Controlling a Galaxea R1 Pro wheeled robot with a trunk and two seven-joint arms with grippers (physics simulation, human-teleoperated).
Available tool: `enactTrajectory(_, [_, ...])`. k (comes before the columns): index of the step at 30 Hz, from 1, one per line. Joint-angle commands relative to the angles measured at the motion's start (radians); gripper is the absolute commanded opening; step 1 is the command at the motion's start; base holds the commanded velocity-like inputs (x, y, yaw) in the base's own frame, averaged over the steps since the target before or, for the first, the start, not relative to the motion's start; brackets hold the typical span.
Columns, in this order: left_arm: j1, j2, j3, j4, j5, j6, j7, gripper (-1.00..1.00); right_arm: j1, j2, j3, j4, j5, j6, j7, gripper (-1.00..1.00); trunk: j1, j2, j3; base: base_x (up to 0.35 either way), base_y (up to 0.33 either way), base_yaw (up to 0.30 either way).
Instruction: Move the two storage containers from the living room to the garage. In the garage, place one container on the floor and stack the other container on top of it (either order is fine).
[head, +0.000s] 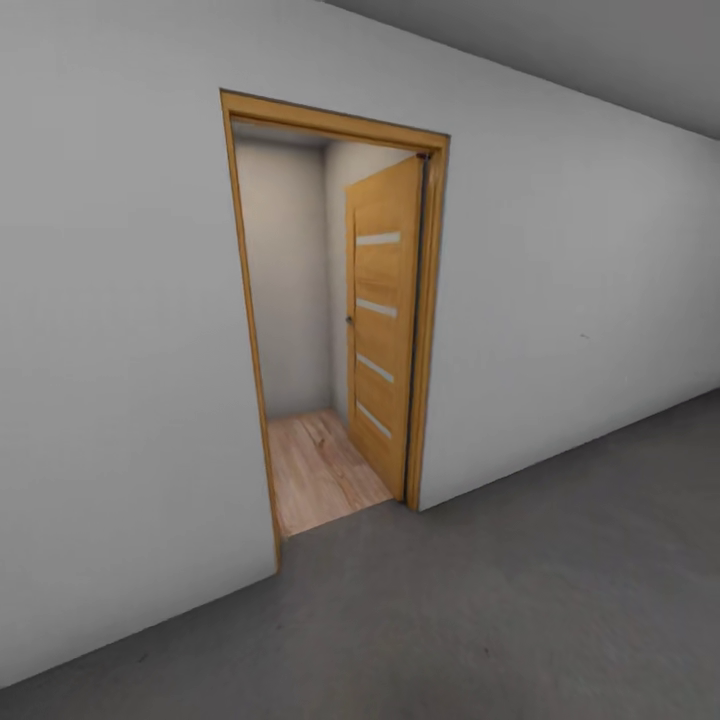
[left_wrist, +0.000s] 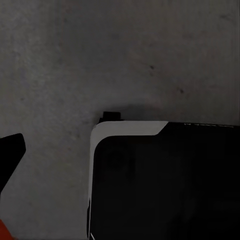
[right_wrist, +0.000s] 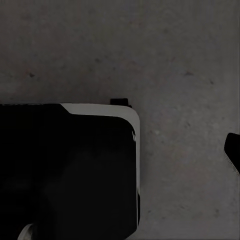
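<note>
- Ahead, head view: a grey-white wall (head: 120, 350) of the garage, with a wood-framed doorway (head: 330, 310) at about 12 o'clock.
- Door (head: 385, 320): light wood with four narrow pale glass strips, swung open into the room beyond, along the right jamb.
- Beyond the threshold: light wood-plank flooring (head: 320, 470) and cream walls.
- Floor (head: 480, 610): dark grey mottled concrete, running from the wall towards 6 o'clock and out towards 3 o'clock.
- Left wrist view: the same concrete floor (left_wrist: 100, 60) seen from above; a black body with a white rounded rim, the robot base (left_wrist: 165, 185), lies over it, with a small black tab at its corner.
- Left gripper: one dark fingertip (left_wrist: 11, 152) juts in at the frame edge; the other finger is out of frame, so the gap between the jaws cannot be told. It touches nothing visible.
- A sliver of orange-red (left_wrist: 4, 231) sits at the frame corner just beside that fingertip; too little shows to say what it is.
- Right wrist view: concrete floor (right_wrist: 165, 50) and the matching black, white-rimmed base corner (right_wrist: 70, 170).
- Right gripper: a single dark fingertip (right_wrist: 233, 150) at the frame edge, clear of any object; whether the jaws are apart or together cannot be told.
- Containers: neither can be identified for certain in these views.
</note>
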Motion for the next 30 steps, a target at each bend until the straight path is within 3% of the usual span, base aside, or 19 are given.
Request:
enactTrajectory(1, [0.000,0.000,0.006,0.001,0.001,-0.003,-0.002,1.00,-0.001,0.000,0.009,0.003,-0.010,-0.006,0.002,1.00,0.001,-0.001,0.000,0.309,-0.055,-0.001])
enactTrajectory(30, [0.000,0.000,0.006,0.001,0.001,0.000,-0.002,1.00,-0.001,0.000,0.011,0.003,-0.006,-0.003,0.000,1.00,0.001,-0.001,0.000,0.309,-0.159,0.000])
